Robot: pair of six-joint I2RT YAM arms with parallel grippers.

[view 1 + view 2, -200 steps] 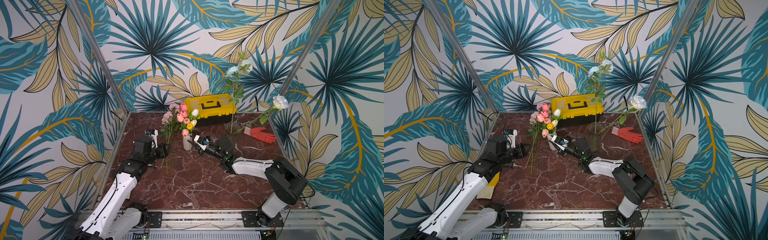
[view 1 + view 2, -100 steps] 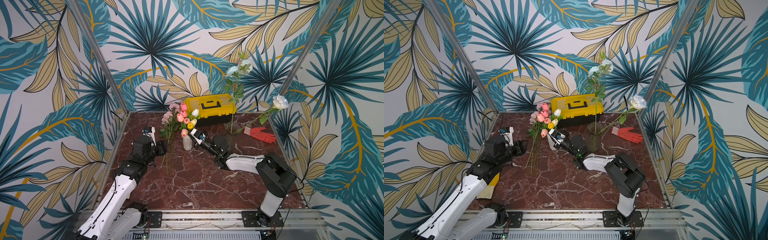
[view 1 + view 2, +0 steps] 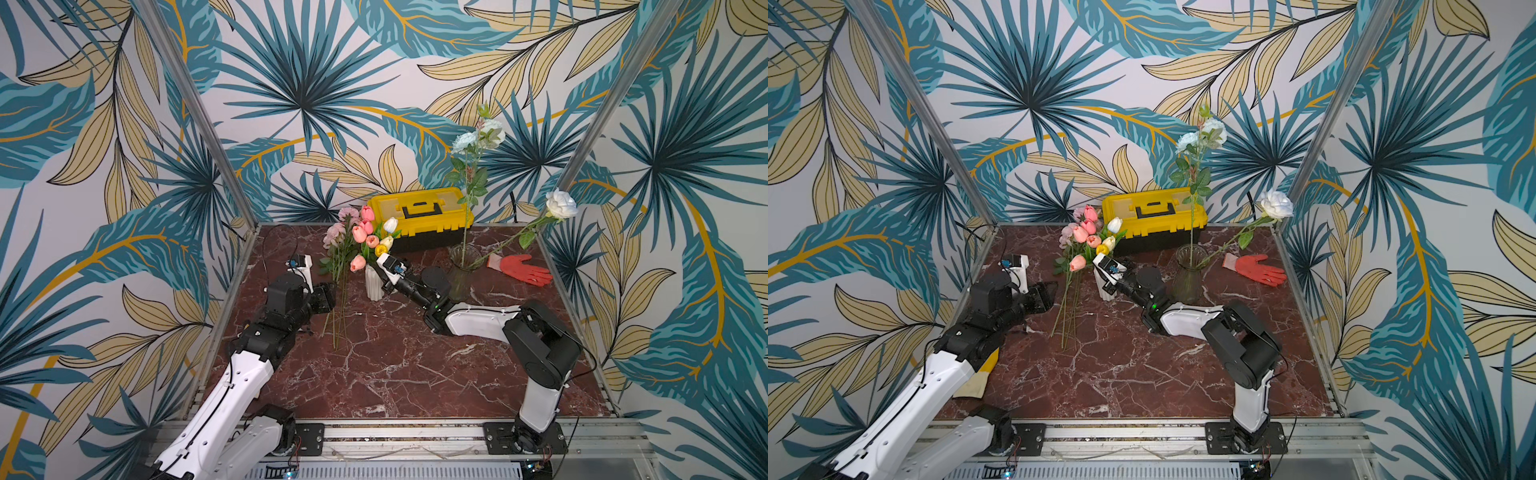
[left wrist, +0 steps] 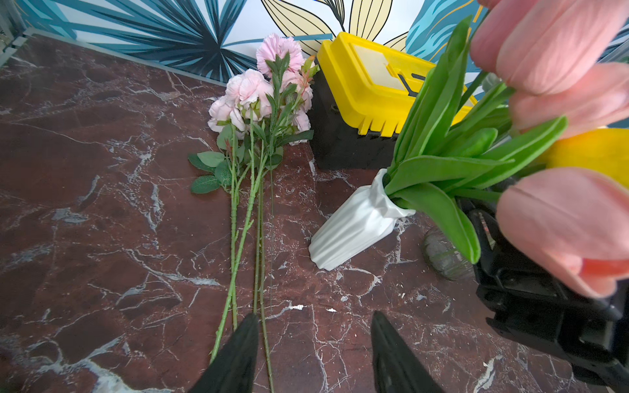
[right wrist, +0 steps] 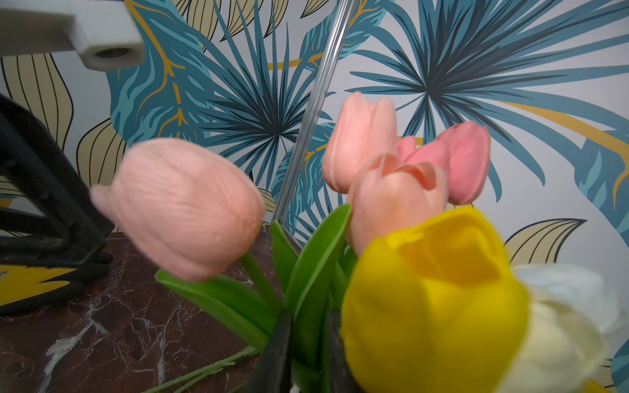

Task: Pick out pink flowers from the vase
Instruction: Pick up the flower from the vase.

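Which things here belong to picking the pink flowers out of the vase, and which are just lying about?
Job: pink tulips; white ribbed vase, with the yellow and white tulips also in it; pink roses and carnation lying beside it; right gripper, part open among the tulips; left gripper, open.
Lying about: yellow toolbox; red glove; glass vase with pale blue flowers and white rose.

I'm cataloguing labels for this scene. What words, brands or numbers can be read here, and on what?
None can be read.
The yellow toolbox, white vase and red glove show no print.
Any marking on the left arm or right arm is too small to tell.
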